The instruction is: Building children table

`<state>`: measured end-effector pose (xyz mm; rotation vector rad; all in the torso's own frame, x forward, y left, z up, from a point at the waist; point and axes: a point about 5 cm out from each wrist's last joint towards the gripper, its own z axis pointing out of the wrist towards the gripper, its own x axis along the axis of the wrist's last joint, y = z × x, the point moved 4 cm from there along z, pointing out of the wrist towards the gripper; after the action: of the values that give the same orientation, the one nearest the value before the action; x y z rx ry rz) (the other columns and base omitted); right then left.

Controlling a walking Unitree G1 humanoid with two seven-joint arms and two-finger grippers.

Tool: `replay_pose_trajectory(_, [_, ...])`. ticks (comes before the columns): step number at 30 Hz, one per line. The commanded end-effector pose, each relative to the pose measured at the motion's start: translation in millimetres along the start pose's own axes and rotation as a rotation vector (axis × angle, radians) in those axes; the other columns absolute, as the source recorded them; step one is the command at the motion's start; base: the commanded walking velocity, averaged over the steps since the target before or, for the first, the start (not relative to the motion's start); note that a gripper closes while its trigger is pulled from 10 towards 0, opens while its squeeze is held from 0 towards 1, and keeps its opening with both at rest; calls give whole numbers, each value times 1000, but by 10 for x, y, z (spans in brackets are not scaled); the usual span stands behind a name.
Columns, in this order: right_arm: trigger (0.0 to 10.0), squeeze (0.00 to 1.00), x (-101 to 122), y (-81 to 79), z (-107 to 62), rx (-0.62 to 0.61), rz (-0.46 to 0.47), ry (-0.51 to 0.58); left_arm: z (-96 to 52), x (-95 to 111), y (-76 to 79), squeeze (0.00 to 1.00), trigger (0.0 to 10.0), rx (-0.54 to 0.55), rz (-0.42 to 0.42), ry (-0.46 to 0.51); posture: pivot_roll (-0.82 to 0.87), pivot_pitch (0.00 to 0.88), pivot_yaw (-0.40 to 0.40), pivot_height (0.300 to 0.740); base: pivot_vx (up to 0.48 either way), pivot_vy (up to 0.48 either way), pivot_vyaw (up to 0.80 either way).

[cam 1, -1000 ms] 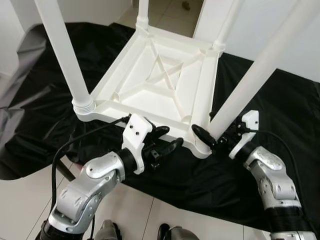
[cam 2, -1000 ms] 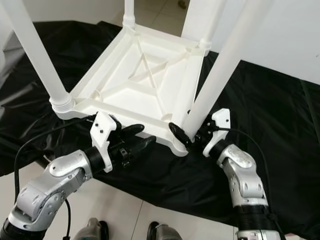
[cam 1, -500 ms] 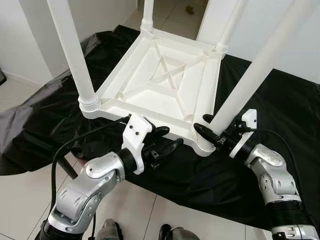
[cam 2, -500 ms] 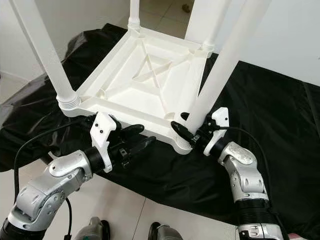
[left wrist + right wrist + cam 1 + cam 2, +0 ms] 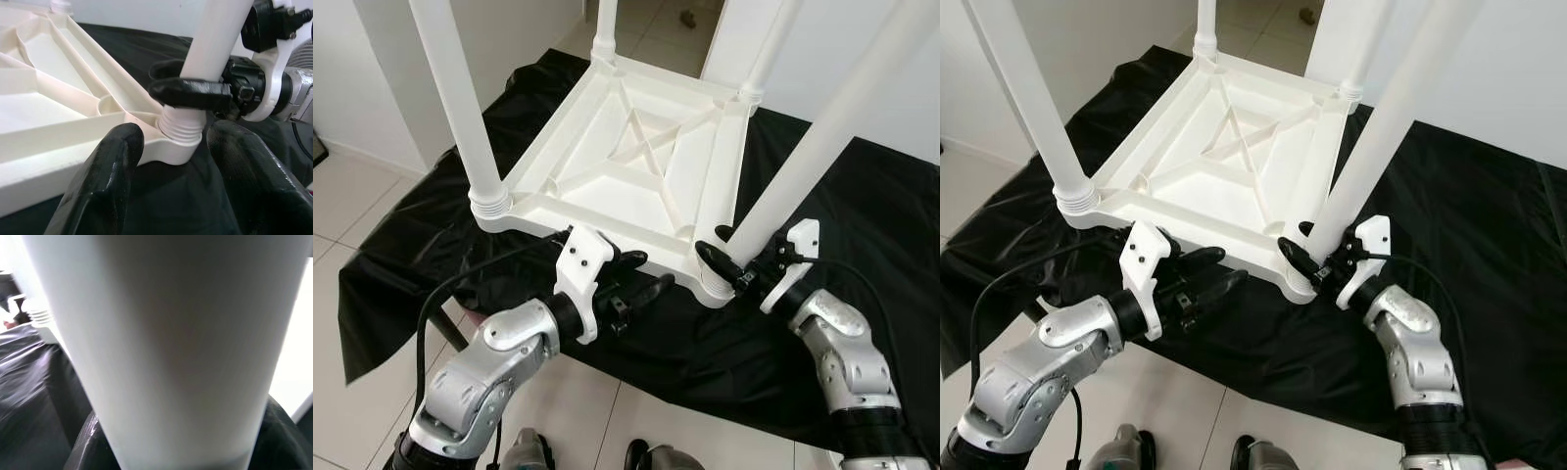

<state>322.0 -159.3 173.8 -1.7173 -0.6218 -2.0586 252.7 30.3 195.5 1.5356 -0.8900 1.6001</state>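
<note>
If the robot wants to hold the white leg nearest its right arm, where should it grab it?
Probably low down, just above the ribbed collar where the near-right leg meets the upturned tabletop. The leg is a smooth round tube, so fingers close across it from the robot's side, as the right gripper does now.

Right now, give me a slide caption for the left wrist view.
Right gripper clamps the near leg above its threaded socket on the upturned tabletop; left gripper waits open.
</note>
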Motion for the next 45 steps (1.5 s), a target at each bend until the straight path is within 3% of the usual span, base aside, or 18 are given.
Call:
replay_pose_trajectory(1, [10000,0,33,118,-58,-74,-12,1,8,-10,77,0,10000,-43,-8,1,89,143,-98,740,0,0,0])
replay_pose_trajectory(11, [10000,0,-62,-109,-46,-352,45,45,20,-60,75,0,10000,-37,1,-6,86,131,-102,740,0,0,0])
replay_pose_trajectory(15, [10000,0,-149,-163,-26,-453,63,9,35,-124,58,0,10000,-23,33,-23,87,130,-108,740,0,0,0])
replay_pose_trajectory(18, [10000,0,-277,-192,-33,-609,107,-44,50,-272,32,0,10000,0,61,-60,88,132,-114,740,0,0,0])
replay_pose_trajectory(28, [10000,0,-228,-116,-45,-654,106,-35,68,-337,20,0,10000,8,69,-74,81,142,-111,740,0,0,0])
replay_pose_trajectory(29, [10000,867,-220,-124,-35,-636,124,-28,65,-324,16,0,10000,4,77,-71,83,146,-111,740,0,0,0])
replay_pose_trajectory(30, [10000,1000,-202,-123,-31,-621,122,-19,61,-312,14,0,10000,0,81,-69,83,147,-110,740,0,0,0])
replay_pose_trajectory(37, [10000,1000,-160,-131,-36,-541,200,8,52,-299,6,0,10000,-8,99,-66,84,150,-106,740,0,0,0])
replay_pose_trajectory(43, [10000,1000,-34,-72,-94,-370,158,40,58,-268,-7,0,10000,-9,105,-56,84,149,-103,740,0,0,0])
replay_pose_trajectory(44, [10000,0,-3,-48,-118,-278,137,35,59,-261,-8,0,10000,-11,104,-54,81,148,-102,740,0,0,0])
replay_pose_trajectory(45, [10000,0,13,-28,-138,-202,116,24,58,-259,-7,0,10000,-12,103,-52,80,147,-100,740,0,0,0])
